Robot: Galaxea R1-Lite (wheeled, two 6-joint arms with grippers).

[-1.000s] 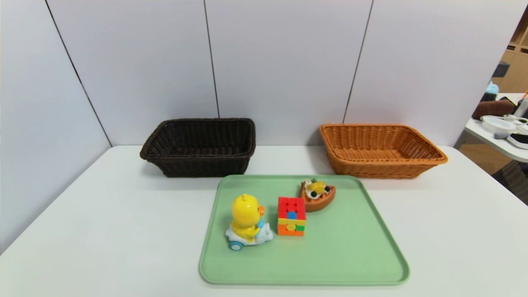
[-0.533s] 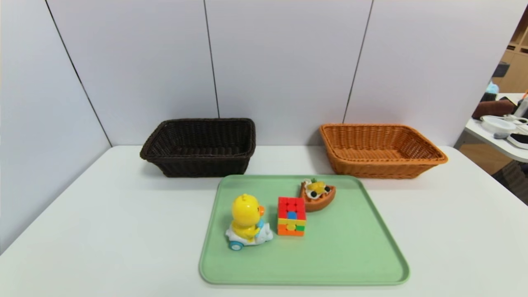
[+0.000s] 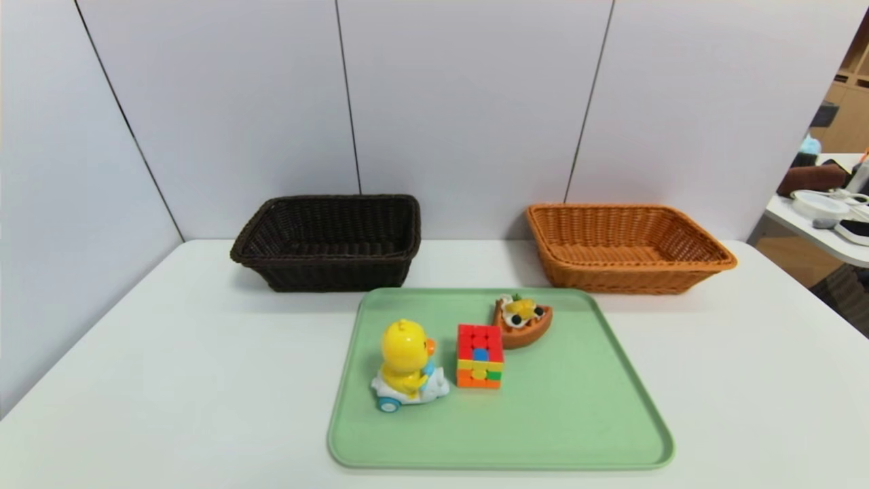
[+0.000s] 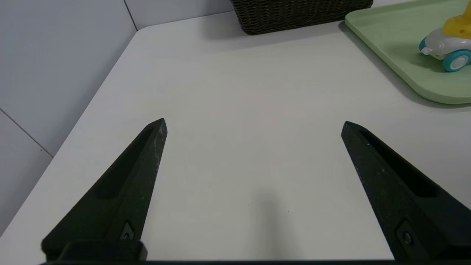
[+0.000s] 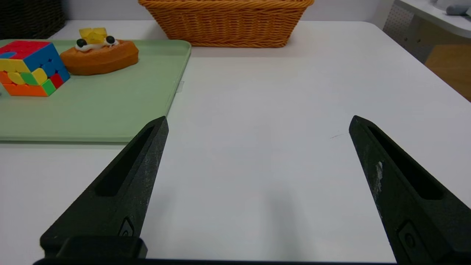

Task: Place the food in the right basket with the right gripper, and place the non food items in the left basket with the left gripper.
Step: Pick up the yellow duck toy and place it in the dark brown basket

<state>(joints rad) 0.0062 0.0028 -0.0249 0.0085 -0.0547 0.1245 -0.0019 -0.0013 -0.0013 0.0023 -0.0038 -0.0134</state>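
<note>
A green tray (image 3: 584,421) holds three things: a yellow duck on a white scooter (image 3: 406,367), a multicoloured cube (image 3: 479,355) and the food, a brown boat-shaped pastry (image 3: 522,320). Behind it stand the dark left basket (image 3: 329,241) and the orange right basket (image 3: 624,248), both empty. Neither arm shows in the head view. My left gripper (image 4: 253,123) hangs open over bare table, left of the tray (image 4: 397,40) and the duck (image 4: 449,44). My right gripper (image 5: 257,121) hangs open over bare table, right of the tray (image 5: 110,106), with the cube (image 5: 31,68), pastry (image 5: 99,55) and orange basket (image 5: 224,22) ahead.
The white table (image 3: 170,353) ends at grey wall panels behind the baskets and on the left. Its right edge drops off toward another table with clutter (image 3: 825,204) farther away.
</note>
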